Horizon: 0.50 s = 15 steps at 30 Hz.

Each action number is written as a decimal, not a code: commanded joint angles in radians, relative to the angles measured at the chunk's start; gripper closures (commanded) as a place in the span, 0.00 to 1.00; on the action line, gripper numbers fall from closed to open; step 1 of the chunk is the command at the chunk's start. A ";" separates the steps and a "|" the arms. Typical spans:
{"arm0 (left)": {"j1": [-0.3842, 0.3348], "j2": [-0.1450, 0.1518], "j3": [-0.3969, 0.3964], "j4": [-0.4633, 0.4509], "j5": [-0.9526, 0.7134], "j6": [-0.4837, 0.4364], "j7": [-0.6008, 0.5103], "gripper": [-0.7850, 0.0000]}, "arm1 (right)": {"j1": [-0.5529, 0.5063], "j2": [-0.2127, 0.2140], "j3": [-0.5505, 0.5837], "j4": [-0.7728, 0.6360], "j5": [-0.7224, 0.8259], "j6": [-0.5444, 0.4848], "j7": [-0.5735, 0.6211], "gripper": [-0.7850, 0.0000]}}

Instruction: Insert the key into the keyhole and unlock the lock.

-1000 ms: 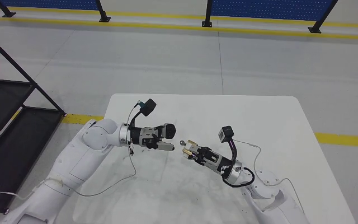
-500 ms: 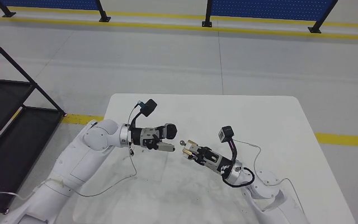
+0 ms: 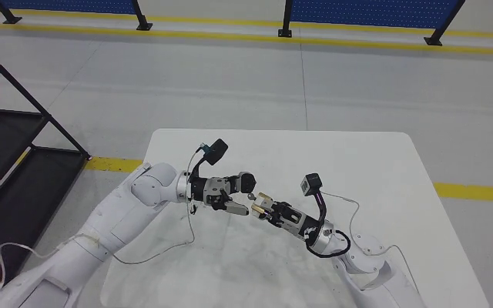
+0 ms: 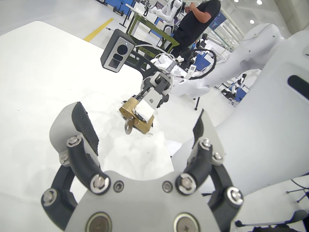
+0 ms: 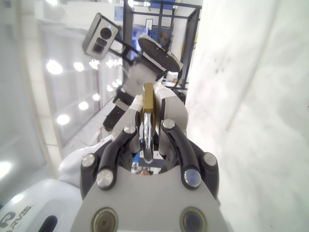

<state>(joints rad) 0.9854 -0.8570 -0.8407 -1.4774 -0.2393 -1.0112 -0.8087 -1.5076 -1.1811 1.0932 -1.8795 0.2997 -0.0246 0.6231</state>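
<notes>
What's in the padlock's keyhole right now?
A silver key: its head sticks out of the brass padlock. The blade is hidden inside the body, so insertion depth cannot be seen.

Padlock (image 4: 129, 109): brass-gold body, silver shackle (image 5: 147, 131). Key (image 4: 128, 126): silver. Table (image 3: 370, 158): plain white. Left gripper (image 4: 139, 111): silver-grey metal, black textured pads (image 4: 84, 126). Floor (image 3: 231, 77): pale grey, yellow stripes. Barriers (image 3: 370, 11): blue.

Light: bright and even, from ceiling lamps (image 4: 259, 1).
Glare: lamps bloom white in the right wrist view; table (image 3: 370, 165) nearly washes out.
Shadows: soft and faint, as far as the pale table shows.
Edges: both wrist views bow straight lines.
</notes>
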 commanded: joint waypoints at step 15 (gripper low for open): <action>-0.060 0.022 0.049 0.014 -0.024 -0.001 0.001 0.36 | 0.000 0.000 0.000 0.000 0.000 0.000 0.000 1.00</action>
<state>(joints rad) 0.9255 -0.8358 -0.7918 -1.4641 -0.2722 -1.0123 -0.8078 -1.5076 -1.1811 1.0932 -1.8795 0.2997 -0.0246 0.6231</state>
